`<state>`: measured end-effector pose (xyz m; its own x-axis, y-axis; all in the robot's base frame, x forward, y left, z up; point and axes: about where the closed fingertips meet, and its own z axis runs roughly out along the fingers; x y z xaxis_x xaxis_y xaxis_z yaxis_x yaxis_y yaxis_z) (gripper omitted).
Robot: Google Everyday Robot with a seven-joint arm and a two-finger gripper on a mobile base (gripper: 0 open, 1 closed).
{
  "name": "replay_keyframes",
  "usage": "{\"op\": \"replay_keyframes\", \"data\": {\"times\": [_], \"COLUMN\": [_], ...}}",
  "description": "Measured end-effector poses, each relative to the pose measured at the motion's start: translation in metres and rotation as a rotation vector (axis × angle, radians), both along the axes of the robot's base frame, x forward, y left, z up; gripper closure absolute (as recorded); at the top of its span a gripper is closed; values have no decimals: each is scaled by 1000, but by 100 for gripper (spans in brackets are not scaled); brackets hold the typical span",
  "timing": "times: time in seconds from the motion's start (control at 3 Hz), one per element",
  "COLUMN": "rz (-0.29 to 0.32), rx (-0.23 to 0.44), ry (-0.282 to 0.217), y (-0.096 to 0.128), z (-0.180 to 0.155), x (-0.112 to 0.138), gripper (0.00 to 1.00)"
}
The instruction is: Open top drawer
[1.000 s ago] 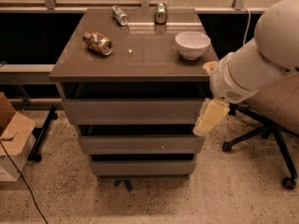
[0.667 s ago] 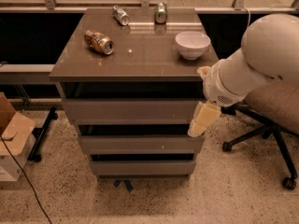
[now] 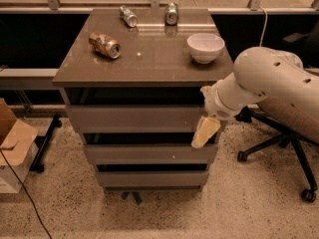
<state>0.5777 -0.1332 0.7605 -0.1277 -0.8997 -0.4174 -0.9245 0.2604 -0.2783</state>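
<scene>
My jaws, whose gap I couldn't tell, hung under the worktop's [image 3: 149, 59] front right corner. They risked slipping off the handleless top drawer [image 3: 134, 117].

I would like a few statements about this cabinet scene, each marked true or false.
1. The white bowl stands on the cabinet top, near its right edge. True.
2. The top drawer is pulled far out, with its inside showing. False: it looks closed and only its flat front shows.
3. The gripper is in front of the drawer fronts, at the cabinet's right side in the picture. True.
4. All the cans on top stand upright. False: the brown can lies on its side.
</scene>
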Motion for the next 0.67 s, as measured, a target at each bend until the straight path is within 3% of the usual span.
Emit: {"op": "replay_keyframes", "data": {"times": [0.67], "rz": [-38], "rx": [-5], "ry": [-39], "y": [2], "z": [-19], "x": [19], "gripper": [0]}}
